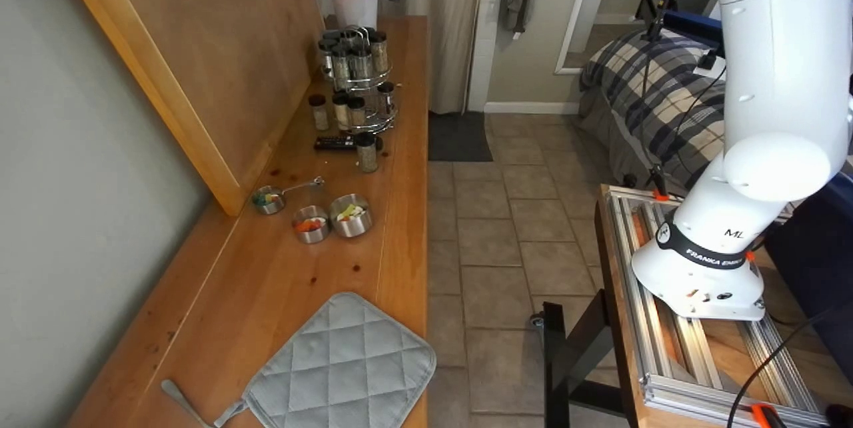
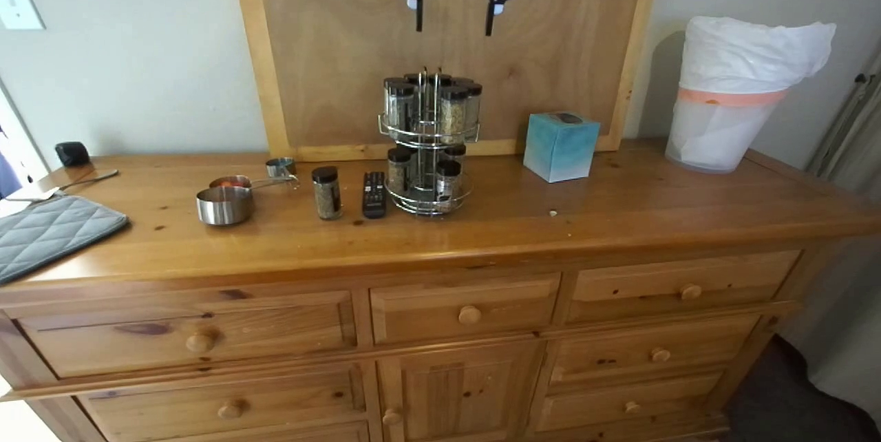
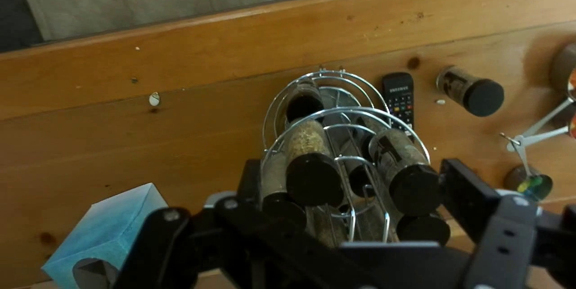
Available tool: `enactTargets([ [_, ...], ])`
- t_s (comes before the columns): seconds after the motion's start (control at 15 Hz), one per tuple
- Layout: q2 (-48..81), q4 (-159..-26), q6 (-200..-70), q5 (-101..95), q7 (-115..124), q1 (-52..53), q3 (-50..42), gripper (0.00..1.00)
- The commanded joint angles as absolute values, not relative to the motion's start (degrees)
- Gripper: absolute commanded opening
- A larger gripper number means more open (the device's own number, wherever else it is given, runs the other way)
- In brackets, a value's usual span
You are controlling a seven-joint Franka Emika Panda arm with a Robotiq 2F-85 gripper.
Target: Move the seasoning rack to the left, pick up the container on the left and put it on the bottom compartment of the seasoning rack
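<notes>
Jar [image 2: 327, 193] stands upright and apart on the dresser [image 2: 482, 242] in an exterior view: probably the container, its pickup and placing not yet done. Just right of it lies a remote [image 2: 374, 195]. Next comes the rack [image 2: 428, 144], upright, other jars [image 2: 449, 182] on its bottom level; whether its leftward move is finished, I can't tell. Above hangs the gripper [image 2: 454, 25], jaws spread wide, gripping nothing, so the task seems early on.
</notes>
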State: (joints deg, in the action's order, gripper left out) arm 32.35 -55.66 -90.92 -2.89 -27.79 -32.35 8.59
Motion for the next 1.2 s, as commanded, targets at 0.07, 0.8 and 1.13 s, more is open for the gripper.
enactTargets([
  [0.07, 22.1, -72.0, -98.3, -7.9, -28.8, -30.0, 9.1, 1.0],
  [0.8, 17.6, -79.4, -103.0, -0.1, -31.8, -25.6, 4.7, 1.0],
  [1.13, 18.0, -80.2, -105.3, -1.2, -31.5, -24.2, 3.8, 1.0],
])
